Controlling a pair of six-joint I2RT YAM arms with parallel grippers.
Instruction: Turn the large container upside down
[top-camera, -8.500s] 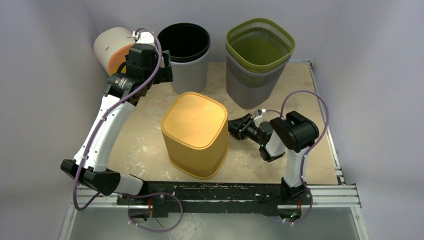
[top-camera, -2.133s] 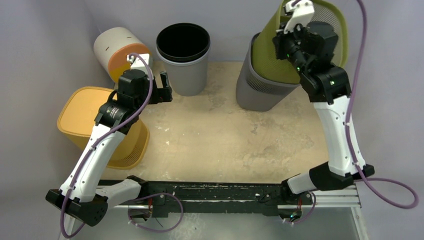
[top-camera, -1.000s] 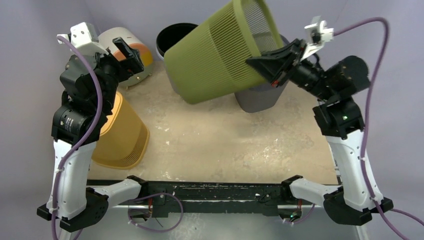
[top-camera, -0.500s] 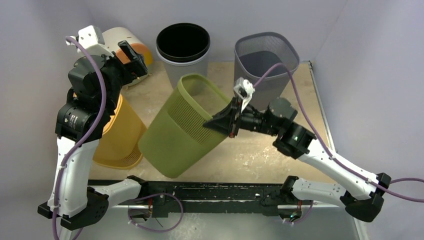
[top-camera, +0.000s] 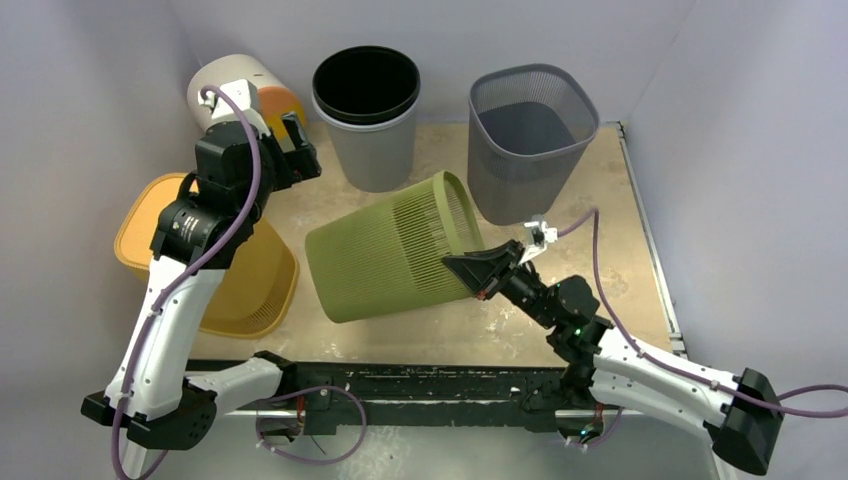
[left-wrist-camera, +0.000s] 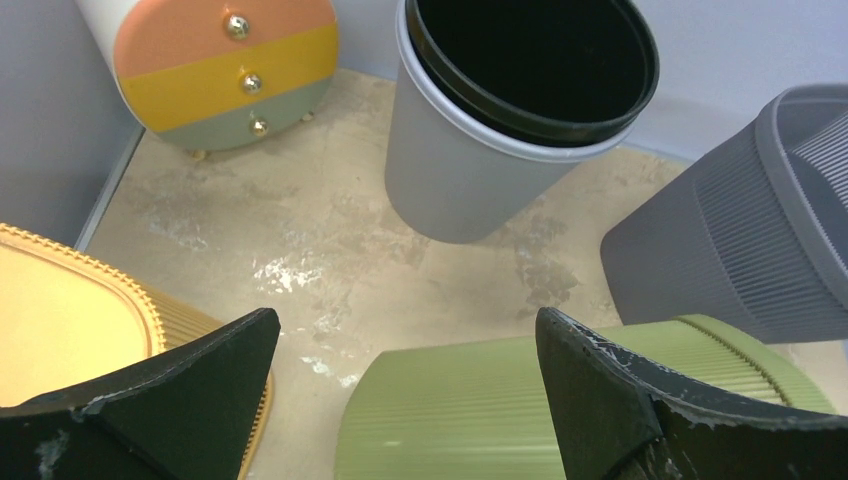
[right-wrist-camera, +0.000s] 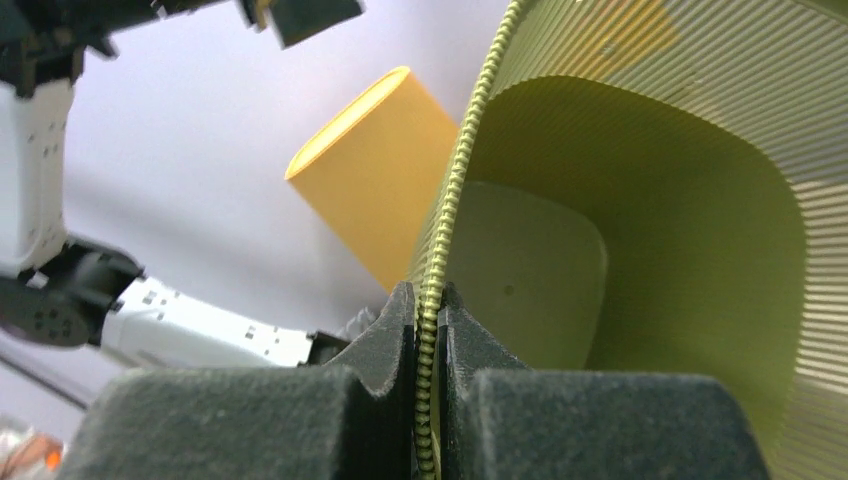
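The large container is an olive-green ribbed bin (top-camera: 390, 255) (left-wrist-camera: 520, 410). It lies on its side at mid-table, base to the left and mouth to the right. My right gripper (top-camera: 472, 270) (right-wrist-camera: 428, 300) is shut on the bin's rim at the mouth's lower right; its inside (right-wrist-camera: 650, 200) fills the right wrist view. My left gripper (top-camera: 297, 150) (left-wrist-camera: 407, 318) hangs open above the table behind the bin, holding nothing. I cannot tell whether the bin's side touches the table.
A yellow bin (top-camera: 150, 235) (left-wrist-camera: 50, 320) stands upside down at the left. At the back stand a grey bin with a black liner (top-camera: 368, 100) (left-wrist-camera: 480, 170), a grey ribbed bin (top-camera: 530, 130) (left-wrist-camera: 730, 250) and a white cylinder with a striped end (top-camera: 225, 85) (left-wrist-camera: 225, 60).
The right arm has swung down toward the near edge, and the green bin has gone from tilted to lying on its side. The left gripper has moved right and lower.
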